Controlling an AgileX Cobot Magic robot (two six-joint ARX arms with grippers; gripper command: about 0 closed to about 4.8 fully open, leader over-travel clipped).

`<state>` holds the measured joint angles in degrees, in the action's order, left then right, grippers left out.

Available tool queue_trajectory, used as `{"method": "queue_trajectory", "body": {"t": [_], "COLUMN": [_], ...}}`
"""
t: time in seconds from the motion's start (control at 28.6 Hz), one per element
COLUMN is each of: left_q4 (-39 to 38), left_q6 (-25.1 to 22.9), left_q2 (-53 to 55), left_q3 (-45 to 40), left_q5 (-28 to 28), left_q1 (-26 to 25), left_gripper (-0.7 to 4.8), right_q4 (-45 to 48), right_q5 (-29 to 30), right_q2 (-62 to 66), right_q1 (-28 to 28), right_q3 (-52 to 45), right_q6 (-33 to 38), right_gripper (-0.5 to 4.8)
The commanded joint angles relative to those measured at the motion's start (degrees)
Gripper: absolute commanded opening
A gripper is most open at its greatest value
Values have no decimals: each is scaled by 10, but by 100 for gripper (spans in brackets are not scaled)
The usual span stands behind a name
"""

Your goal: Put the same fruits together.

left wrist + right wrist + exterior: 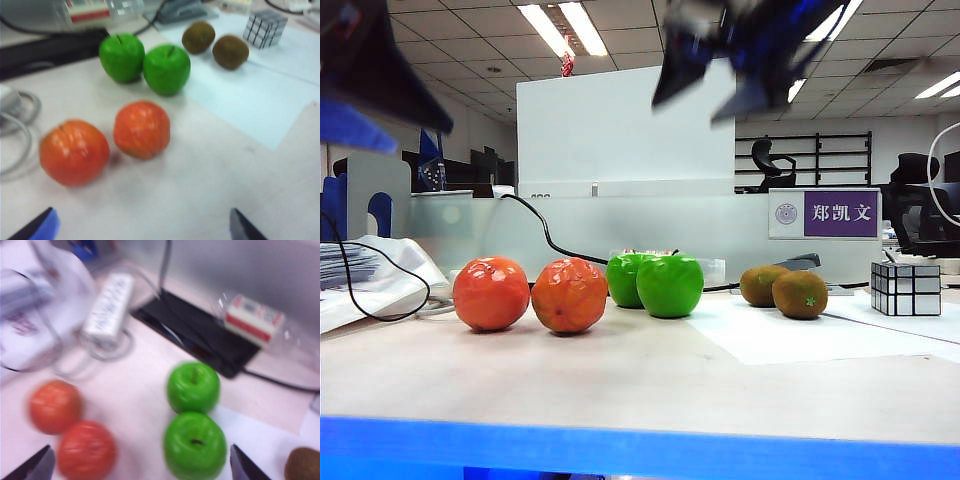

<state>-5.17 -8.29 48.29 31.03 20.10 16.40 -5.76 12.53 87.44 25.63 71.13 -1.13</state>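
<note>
The fruits lie in like pairs in a row on the table. Two orange-red round ones (pixel 490 293) (pixel 569 295) are at the left, two green apples (pixel 625 279) (pixel 670 285) in the middle, and two brown kiwis (pixel 762 285) (pixel 800 295) at the right. My left gripper (pixel 420 138) hangs high at the upper left, open and empty; in its wrist view (pixel 141 212) it is above bare table, short of the orange-red pair (pixel 74 152) (pixel 142 129). My right gripper (pixel 685 110) is raised above the apples, open and empty, over a green apple (pixel 195 445) and an orange-red fruit (pixel 86 450).
A silver mirror cube (pixel 906 288) stands at the far right on a white sheet (pixel 790 335). Papers and a black cable (pixel 380 270) lie at the left. A power strip (pixel 107 307), a black pad (pixel 200 335) and a clear plastic container (pixel 252 317) sit behind the fruits.
</note>
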Motion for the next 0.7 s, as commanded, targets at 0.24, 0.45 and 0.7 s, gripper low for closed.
{"method": "queue_trajectory", "body": {"t": [0.24, 0.45, 0.7], "left_q4": [-40, -57, -94], "left_q6": [-2, 34, 60], "left_q2": [-111, -229, -367], "left_q3": [34, 34, 27], "left_q5": [-40, -42, -85], "left_q1": [-1, -1, -1], "left_gripper": [-5, -5, -5], "right_q4": [-195, -260, -282], "right_q5": [48, 48, 15], "right_q2": [-192, -322, -522], "right_q1": [2, 2, 2], "right_q3": [2, 1, -81], "right_q6": [-53, -48, -13], "right_gripper": [2, -5, -5]}}
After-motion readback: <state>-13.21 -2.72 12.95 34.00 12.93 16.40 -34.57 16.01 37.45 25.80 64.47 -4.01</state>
